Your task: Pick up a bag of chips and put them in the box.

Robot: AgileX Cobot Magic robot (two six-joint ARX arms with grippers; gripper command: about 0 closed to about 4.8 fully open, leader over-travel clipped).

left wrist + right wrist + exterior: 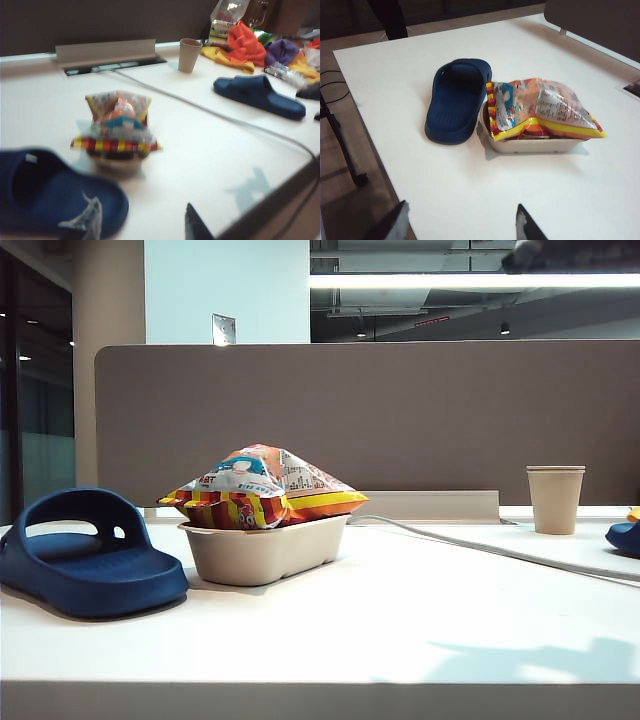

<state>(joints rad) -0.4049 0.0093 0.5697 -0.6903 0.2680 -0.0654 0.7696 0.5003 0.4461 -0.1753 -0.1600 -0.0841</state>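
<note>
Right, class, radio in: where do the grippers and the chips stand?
Left gripper open, empty, off the table. Right gripper open, empty, above the table. Bag of chips sits on the box, overhanging its rim. Blue slipper beside box, not blocking.

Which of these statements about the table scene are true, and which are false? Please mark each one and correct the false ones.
1. The bag of chips lies on top of the box. True.
2. The right gripper holds the bag of chips. False: its fingers stand apart with nothing between them, away from the bag.
3. A blue slipper lies beside the box. True.
4. The paper cup lies tipped over on the table. False: it stands upright.
5. The left gripper is shut on the slipper. False: its fingers are open and hold nothing.
</note>
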